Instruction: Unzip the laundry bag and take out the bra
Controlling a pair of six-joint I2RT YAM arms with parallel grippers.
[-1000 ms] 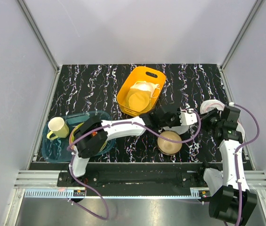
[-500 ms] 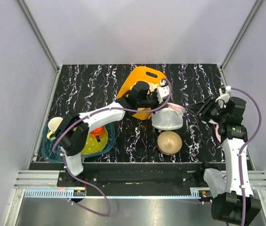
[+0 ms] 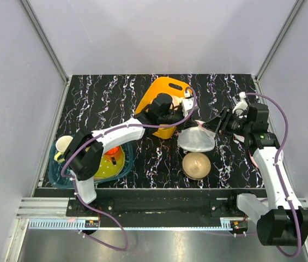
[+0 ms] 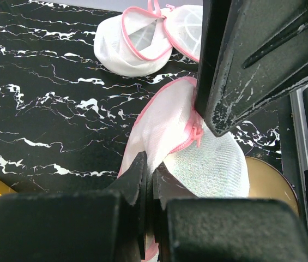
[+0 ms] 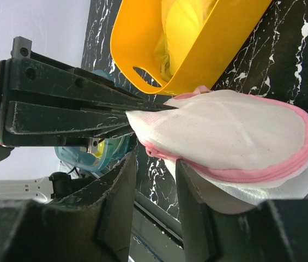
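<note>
One tan bowl (image 3: 195,165) sits nearest the arm bases. The laundry bag (image 3: 197,141) hangs above the surface just beyond it, its near edge at the bowl's rim; whether they touch cannot be told. The pink zip trim (image 5: 263,173) looks closed, and no navy bra shows through the mesh, so it is presumably inside. The left claw (image 4: 149,170) is pressed together on a fold of mesh at the bag's far side, drawing it up into a peak. The right claw (image 5: 155,166) stands spread just beside that peak, pinching nothing. Farther back stands the yellow basket (image 3: 171,83). Crowding looks like the main risk: the right claw may close on loose mesh instead of the zip pull, or bump the left fingers. The thin pinch could also slip once the zip is tugged, and a swinging bag could shove the bowl.
</note>
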